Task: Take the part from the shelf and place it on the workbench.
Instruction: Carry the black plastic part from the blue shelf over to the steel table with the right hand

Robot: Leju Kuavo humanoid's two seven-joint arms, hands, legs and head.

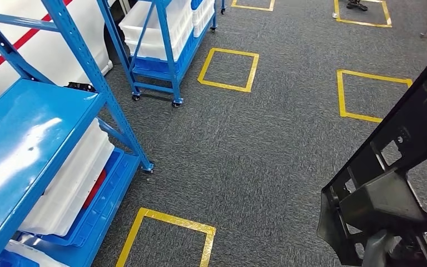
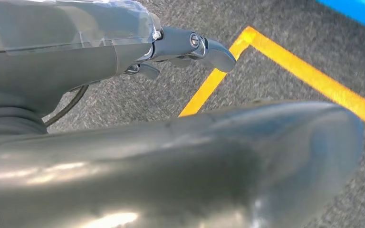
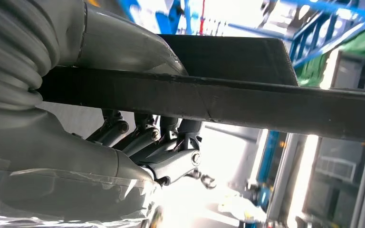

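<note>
While the right hand [image 3: 142, 137] grips the black part [image 1: 392, 183], grey carpet [image 1: 267, 144] bears yellow tape squares [image 1: 229, 69]; left hand [image 2: 190, 47] unclear.

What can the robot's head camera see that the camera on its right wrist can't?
The head view alone shows the grey carpet with its yellow tape squares, the near blue shelf holding white bins, and a wheeled blue rack further off.

The right wrist view alone shows the right hand's fingers curled against the underside of the bar, plus blurry bright surroundings beyond.

Both show the black part and the right hand holding it.
</note>
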